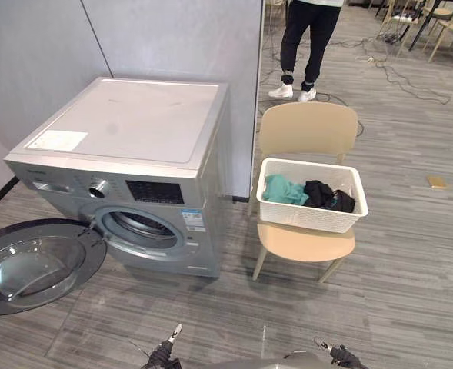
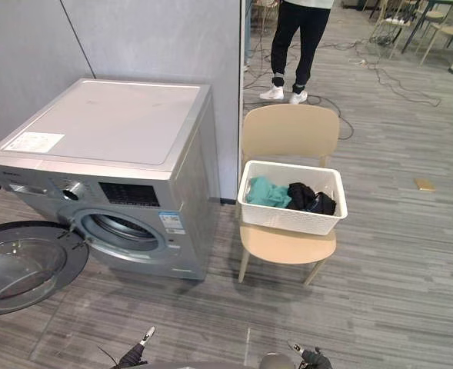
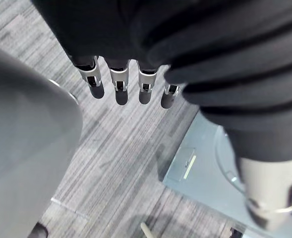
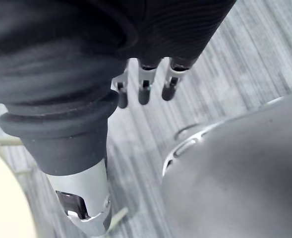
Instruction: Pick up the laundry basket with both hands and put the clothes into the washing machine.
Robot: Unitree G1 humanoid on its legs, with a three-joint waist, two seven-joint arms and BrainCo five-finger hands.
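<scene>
A white laundry basket point(image 1: 312, 215) rests on the seat of a beige chair point(image 1: 307, 129), to the right of the machine. Inside it lie a teal garment point(image 1: 284, 190) and dark clothes point(image 1: 330, 196). The silver washing machine point(image 1: 134, 123) stands at the left, its round glass door point(image 1: 34, 265) swung wide open, low over the floor, and its drum opening point(image 1: 138, 227) facing me. My left hand point(image 3: 118, 82) hangs over the grey floor, fingers straight and holding nothing. My right hand point(image 4: 145, 87) likewise hangs with relaxed fingers and holds nothing, far from the basket.
A grey partition wall point(image 1: 172, 38) stands behind the machine. A person point(image 1: 307, 38) in dark trousers stands beyond the chair, with cables point(image 1: 395, 73) on the floor nearby. A small yellow object point(image 1: 437, 182) lies on the floor at the right.
</scene>
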